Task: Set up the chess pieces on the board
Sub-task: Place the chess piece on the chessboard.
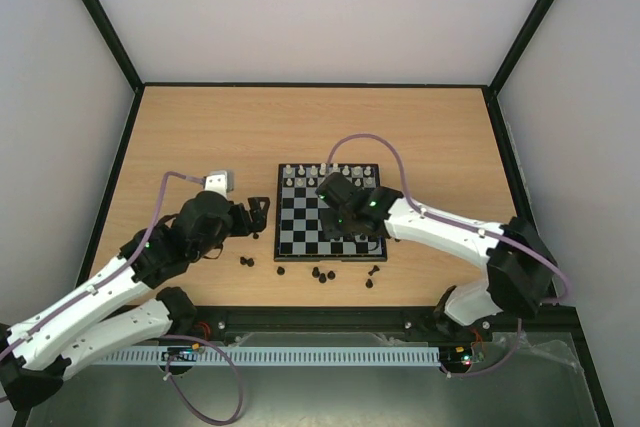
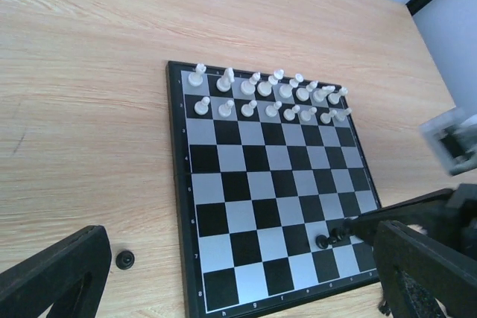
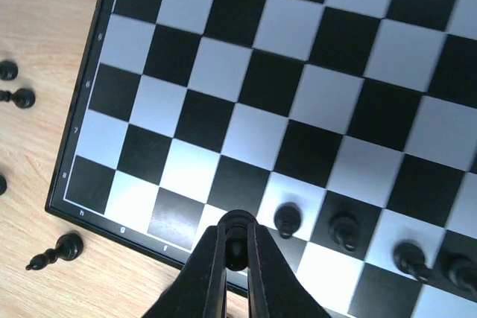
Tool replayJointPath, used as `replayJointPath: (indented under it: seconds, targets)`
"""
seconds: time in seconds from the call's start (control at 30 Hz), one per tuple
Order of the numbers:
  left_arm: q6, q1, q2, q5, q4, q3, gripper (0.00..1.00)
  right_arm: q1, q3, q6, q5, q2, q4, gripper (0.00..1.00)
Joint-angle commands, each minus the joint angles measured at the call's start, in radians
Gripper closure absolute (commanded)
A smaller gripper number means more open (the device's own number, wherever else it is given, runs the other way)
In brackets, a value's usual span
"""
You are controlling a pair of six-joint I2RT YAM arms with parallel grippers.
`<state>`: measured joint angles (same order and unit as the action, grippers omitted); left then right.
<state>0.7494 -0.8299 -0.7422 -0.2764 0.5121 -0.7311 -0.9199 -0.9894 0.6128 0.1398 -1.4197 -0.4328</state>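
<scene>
The board point(image 1: 300, 217) lies mid-table, with white chess pieces point(image 2: 264, 94) in two rows along its far side. My right gripper point(image 3: 237, 233) is shut on a small black piece point(image 3: 237, 251), low over the board's near rows. Several black pieces point(image 3: 343, 230) stand on the squares just to its right. In the top view the right gripper point(image 1: 347, 235) is over the board's near half. My left gripper point(image 1: 260, 215) hovers open beside the board's left edge, nothing between its fingers point(image 2: 56, 273). From the left wrist view, the board point(image 2: 194, 184) fills the middle.
Loose black pieces point(image 1: 320, 273) lie on the wooden table in front of the board's near edge. More lie off its near-left corner point(image 3: 61, 249), and one sits by my left finger point(image 2: 124, 260).
</scene>
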Motion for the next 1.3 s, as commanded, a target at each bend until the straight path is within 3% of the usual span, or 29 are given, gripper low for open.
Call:
replayJointPath:
  seconds: [0.0,0.2,0.5,0.73,0.83,1.1,1.27]
  targets:
    - [0.023,0.004,0.031,-0.033,0.068,-0.027,0.01,-0.050,-0.060,-0.002,0.032,-0.087,-0.071,0.97]
    - [0.027,0.004,0.041,-0.032,0.075,-0.022,0.00,-0.094,-0.116,0.005,0.084,-0.224,-0.101,0.96]
    - [0.023,0.003,0.057,-0.033,0.082,-0.026,0.00,-0.101,-0.124,0.012,0.092,-0.288,-0.089,0.95]
    - [0.022,0.004,0.059,-0.033,0.086,-0.024,0.01,-0.101,-0.123,0.012,0.080,-0.318,-0.075,0.88]
    - [0.022,0.003,0.054,-0.039,0.090,-0.023,0.00,-0.101,-0.121,0.012,0.079,-0.323,-0.068,0.81]
    - [0.044,0.005,-0.005,-0.053,0.094,-0.018,0.01,-0.103,-0.122,0.014,0.080,-0.265,-0.065,0.76]
    - [0.064,0.008,-0.077,-0.086,0.081,-0.002,0.01,-0.101,-0.107,0.012,0.083,-0.112,-0.041,0.62]
